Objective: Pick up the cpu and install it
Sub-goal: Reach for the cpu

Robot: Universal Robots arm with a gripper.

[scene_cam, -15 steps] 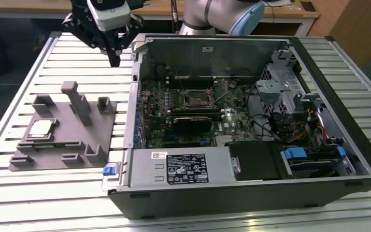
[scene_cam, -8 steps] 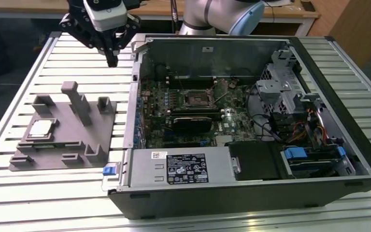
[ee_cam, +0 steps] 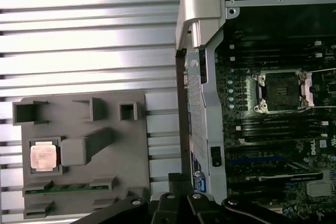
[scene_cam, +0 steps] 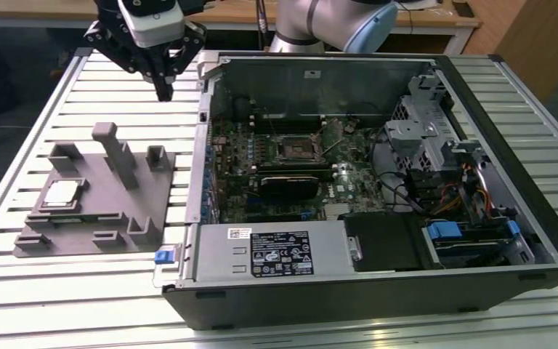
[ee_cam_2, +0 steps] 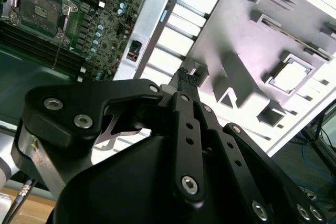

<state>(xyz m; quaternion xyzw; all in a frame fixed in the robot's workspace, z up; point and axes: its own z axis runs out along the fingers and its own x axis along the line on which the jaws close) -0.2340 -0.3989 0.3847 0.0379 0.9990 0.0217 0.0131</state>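
The cpu (scene_cam: 61,192) is seated in a square recess of the grey holder (scene_cam: 99,203), at the exterior view's left of the open computer case (scene_cam: 376,294). It is judged light, thin, stiff and fragile, with a slick metal top, so its edges are best gripped. The gripper (scene_cam: 165,93) is seen well apart from it, fingers together and empty.

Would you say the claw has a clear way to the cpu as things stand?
Probably yes: the cpu lies uncovered in its gray holder, the claw hangs above nearby, nothing lies between.
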